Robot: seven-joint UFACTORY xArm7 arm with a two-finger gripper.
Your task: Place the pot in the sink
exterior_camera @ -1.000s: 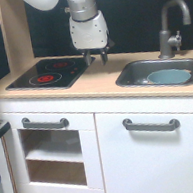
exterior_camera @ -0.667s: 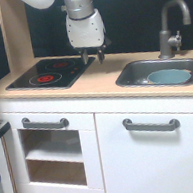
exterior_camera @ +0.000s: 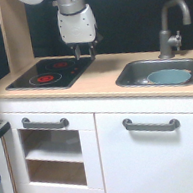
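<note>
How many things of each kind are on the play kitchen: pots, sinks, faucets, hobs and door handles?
Pot: 1
Sink: 1
Faucet: 1
Hob: 1
Door handles: 2
Total: 6

A glossy white arm segment is seen above a grey cylindrical wrist section, followed by a rounded white housing and a small dark claw [exterior_camera: 84,52].

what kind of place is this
Most likely a toy play kitchen: a black hob with red rings, a grey sink with a faucet, and white cupboard doors below a wooden countertop.
</note>
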